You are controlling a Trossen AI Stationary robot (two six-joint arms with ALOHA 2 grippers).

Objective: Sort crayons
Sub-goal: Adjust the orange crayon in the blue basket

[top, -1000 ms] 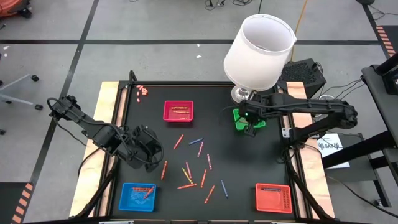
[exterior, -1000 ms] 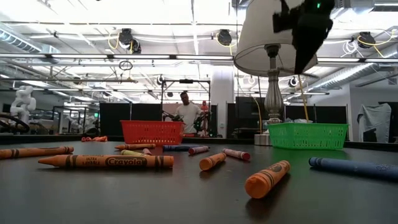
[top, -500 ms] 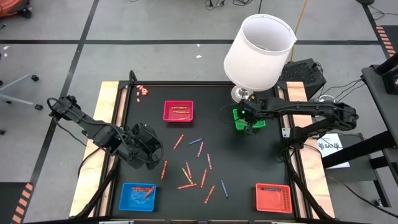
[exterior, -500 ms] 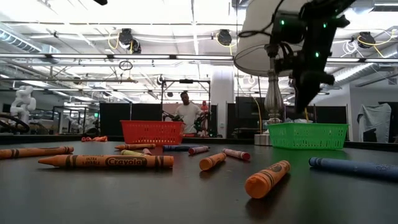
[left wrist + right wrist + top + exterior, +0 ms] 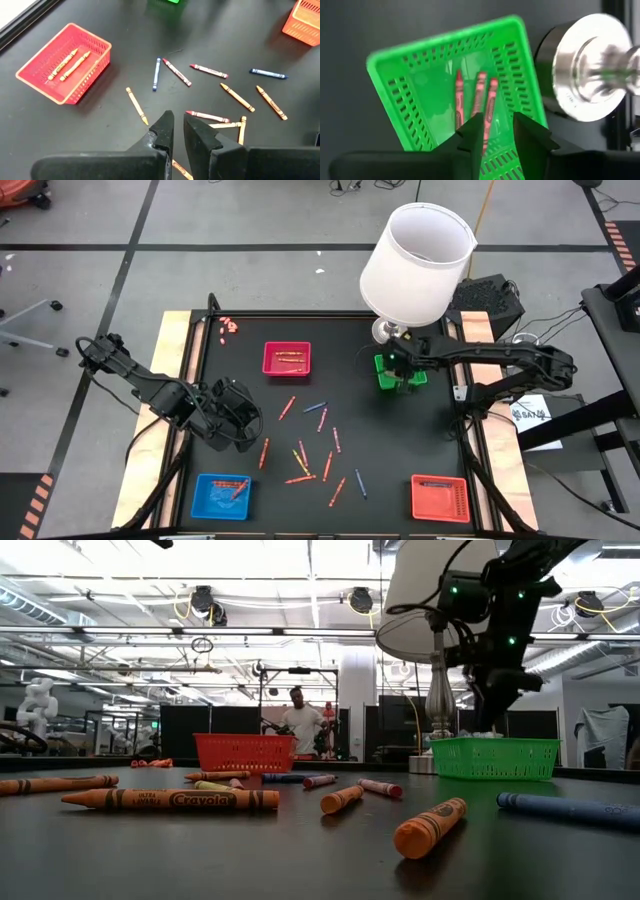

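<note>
My right gripper hangs just above the green tray at the far right of the table, beside the lamp base; its fingers are slightly apart and hold nothing, with three red crayons lying in the tray under them. My left gripper waits at the table's left, fingers nearly together and empty. Loose crayons lie scattered mid-table.

Red, orange, blue and yellow crayons lie scattered on a black table. A green tray with slotted walls holds three pink-red crayons. Other trays are magenta-red, blue and orange-red. A white lampshade tops a silver base. The nearest crayon appears orange with black lettering.
</note>
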